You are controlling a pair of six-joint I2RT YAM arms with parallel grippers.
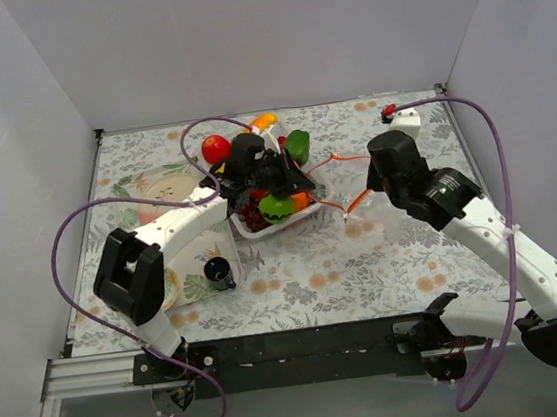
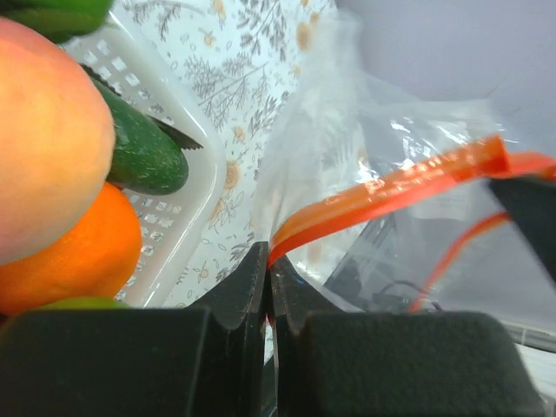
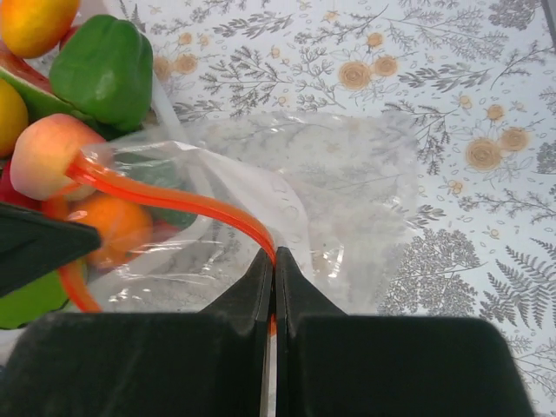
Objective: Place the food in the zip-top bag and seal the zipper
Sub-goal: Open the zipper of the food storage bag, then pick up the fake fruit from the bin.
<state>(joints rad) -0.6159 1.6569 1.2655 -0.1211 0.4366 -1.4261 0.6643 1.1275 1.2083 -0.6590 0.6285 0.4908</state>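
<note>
The clear zip-top bag (image 1: 334, 184) hangs between my two grippers over the flowered table. My left gripper (image 2: 268, 254) is shut on the orange-red zipper (image 2: 391, 187) at the bag's left end, beside the white tray (image 2: 187, 165). My right gripper (image 3: 274, 257) is shut on the zipper (image 3: 182, 201) at its right end. The bag (image 3: 347, 200) looks empty. The food sits in the tray: a peach (image 2: 43, 139), an orange (image 2: 78, 252), a cucumber (image 2: 143, 156), a green pepper (image 3: 104, 69), a watermelon slice (image 3: 26, 82). A red tomato (image 1: 215, 148) lies outside it.
The white tray (image 1: 251, 229) stands mid-table under my left arm. A paper plate (image 1: 155, 187) lies at the left, and a small black object (image 1: 217, 270) lies near the left arm's elbow. Grey walls close in three sides.
</note>
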